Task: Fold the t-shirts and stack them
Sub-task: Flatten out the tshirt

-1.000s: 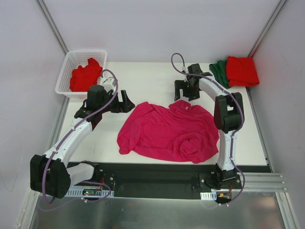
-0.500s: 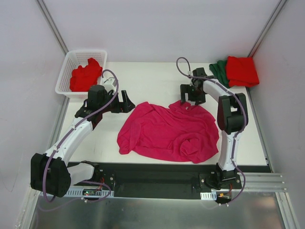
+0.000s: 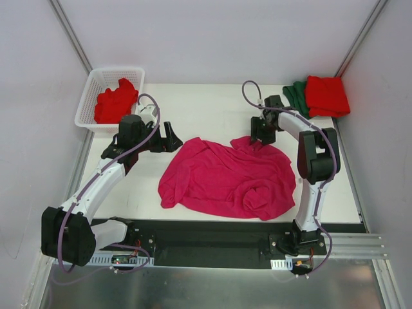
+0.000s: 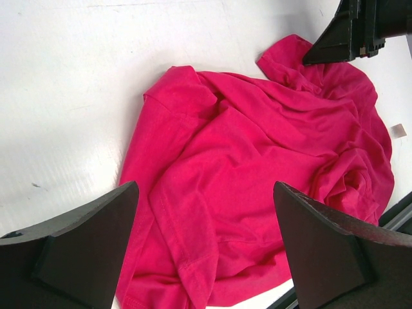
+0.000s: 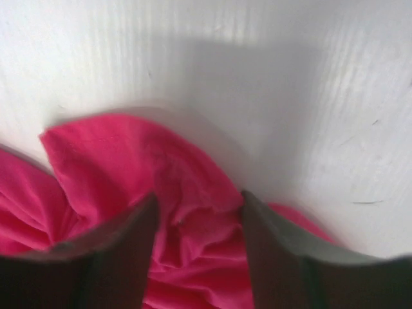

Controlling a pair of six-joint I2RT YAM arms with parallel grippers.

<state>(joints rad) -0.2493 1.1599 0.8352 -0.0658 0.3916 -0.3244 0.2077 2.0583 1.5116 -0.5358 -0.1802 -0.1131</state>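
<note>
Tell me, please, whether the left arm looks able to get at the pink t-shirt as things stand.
Probably yes: the left pincer hangs open right beside the pink t-shirt, with nothing between them.

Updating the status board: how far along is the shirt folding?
Done: a folded red shirt sits on a green shirt, far right corner. In hand: the right gripper straddles the far edge of the crumpled pink shirt; the left gripper hovers open beside it. Left: folding it, plus the bunched red shirt in the basket.
</note>
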